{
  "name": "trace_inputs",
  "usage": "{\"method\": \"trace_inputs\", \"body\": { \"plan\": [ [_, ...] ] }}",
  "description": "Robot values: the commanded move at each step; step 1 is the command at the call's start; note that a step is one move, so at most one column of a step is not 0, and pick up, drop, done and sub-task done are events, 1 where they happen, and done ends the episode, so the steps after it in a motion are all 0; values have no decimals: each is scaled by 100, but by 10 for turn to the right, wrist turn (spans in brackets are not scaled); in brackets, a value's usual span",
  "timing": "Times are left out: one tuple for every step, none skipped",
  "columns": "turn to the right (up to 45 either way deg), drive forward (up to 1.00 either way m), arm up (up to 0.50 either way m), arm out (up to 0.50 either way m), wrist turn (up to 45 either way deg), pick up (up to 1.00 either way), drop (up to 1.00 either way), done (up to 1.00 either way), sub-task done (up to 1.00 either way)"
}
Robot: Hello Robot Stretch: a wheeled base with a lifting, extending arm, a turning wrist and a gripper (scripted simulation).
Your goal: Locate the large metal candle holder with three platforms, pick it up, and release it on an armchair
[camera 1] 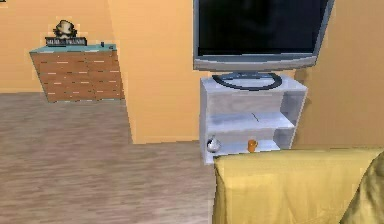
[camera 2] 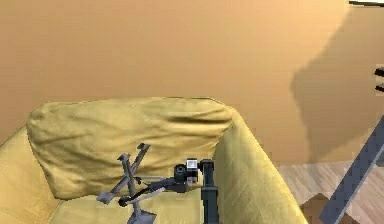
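Observation:
A grey metal candle holder (camera 2: 131, 172) with crossed arms and small flat platforms shows against the yellow armchair (camera 2: 120, 130), in front of its back cushion and above the seat. The dark arm (camera 2: 209, 200) rises from the arm side view's bottom edge, with its white marked squares just left of its top. The gripper (camera 2: 137, 195) reaches left from there to the candle holder's middle. I cannot tell whether the gripper holds the candle holder or whether it rests on the seat. The armchair's yellow arm (camera 1: 295, 185) also fills the forward view's lower right.
A large flat television (camera 1: 262, 35) stands on a white shelf unit (camera 1: 290, 100) with small items on its lower shelf. A wooden dresser (camera 1: 78, 75) stands far left by the orange wall. A dark slanted frame (camera 2: 358, 175) leans at the arm side view's right. Wood floor (camera 1: 70, 160) lies open.

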Motion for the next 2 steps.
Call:
{"method": "trace_inputs", "body": {
  "plan": [
    [0,0,0,0,0,0,100,0,0],
    [0,0,10,0,0,0,0,0,0]
  ]
}}
